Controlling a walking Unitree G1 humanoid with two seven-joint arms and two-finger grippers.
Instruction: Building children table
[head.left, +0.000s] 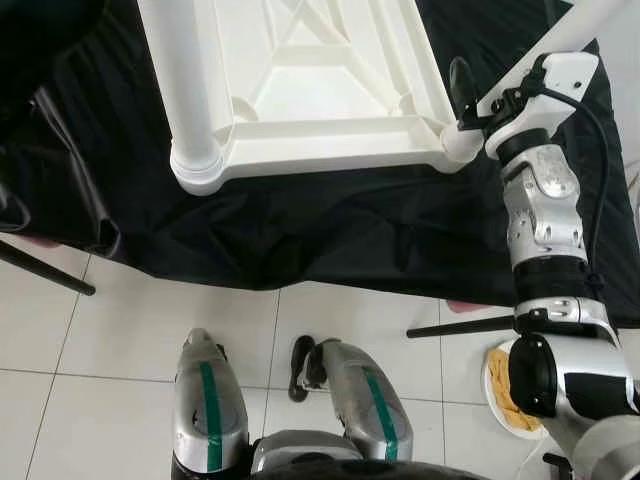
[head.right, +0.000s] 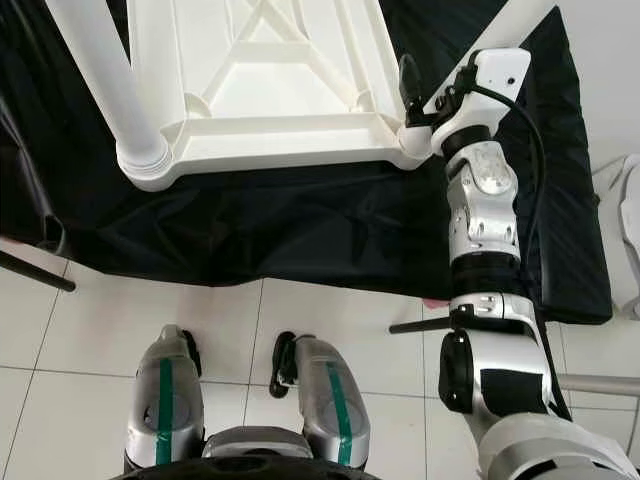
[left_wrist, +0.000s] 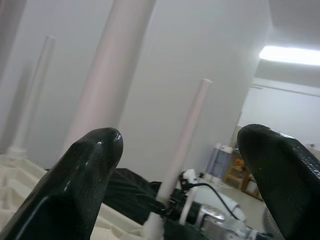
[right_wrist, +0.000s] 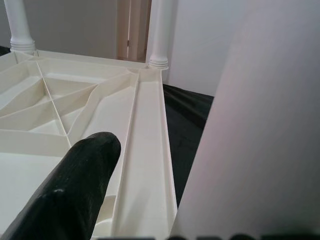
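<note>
The white plastic children's table (head.left: 300, 100) lies upside down on a black cloth (head.left: 330, 230), its ribbed underside facing up. A thick white leg (head.left: 195, 110) stands in the near left corner socket. At the near right corner my right gripper (head.left: 478, 105) is open at another white leg (head.left: 570, 30), just above its socket (head.left: 458, 145). In the right wrist view this leg (right_wrist: 255, 130) looms beside one black finger (right_wrist: 75, 190). My left gripper (left_wrist: 185, 150) is open with nothing between its fingers; the standing legs (left_wrist: 115, 75) and my right arm (left_wrist: 200, 215) lie beyond it.
The cloth ends at white floor tiles (head.left: 130, 330) in front of me. Thin black rods (head.left: 50, 270) (head.left: 460, 325) jut out from under the cloth at both sides. A round yellow-and-white object (head.left: 505, 395) lies on the floor by my right arm. My own legs (head.left: 210, 400) stand below.
</note>
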